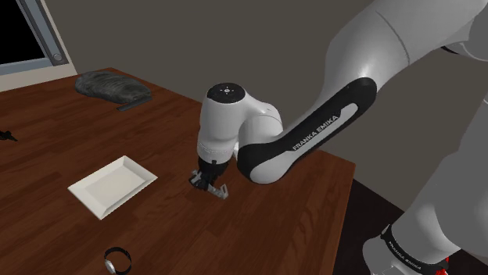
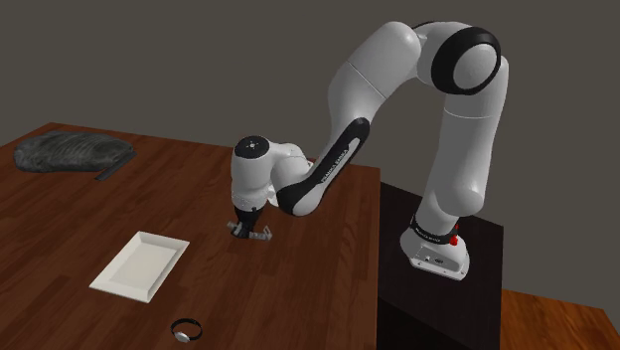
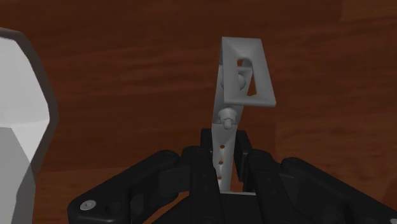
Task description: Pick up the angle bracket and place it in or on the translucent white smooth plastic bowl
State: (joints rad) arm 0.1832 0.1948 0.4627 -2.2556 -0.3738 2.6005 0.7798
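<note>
A grey angle bracket [image 3: 238, 79] with slots and small holes stands between my gripper's [image 3: 226, 167] black fingers, which are shut on its flat leg. In the shoulder view the gripper [image 1: 206, 178] is low over the dark wooden table [image 1: 47, 234], with the bracket [image 1: 217, 190] at its tips, on or just above the wood. A shallow white rectangular dish lies on the shoulder view's left of the gripper, a short gap away. The second exterior view shows bracket [image 2: 256, 236], gripper [image 2: 244, 227] and dish [image 2: 139, 263] alike. The bowl's white rim [image 3: 22, 114] shows beside the fingers.
A dark grey lumpy object [image 1: 109, 87] lies at the table's far corner. A small black-and-silver ring [image 1: 116, 261] rests near the front edge, and a tiny dark item [image 1: 7, 136] is at the far left. The table edge [image 2: 376, 249] meets the black stand [image 2: 437, 308].
</note>
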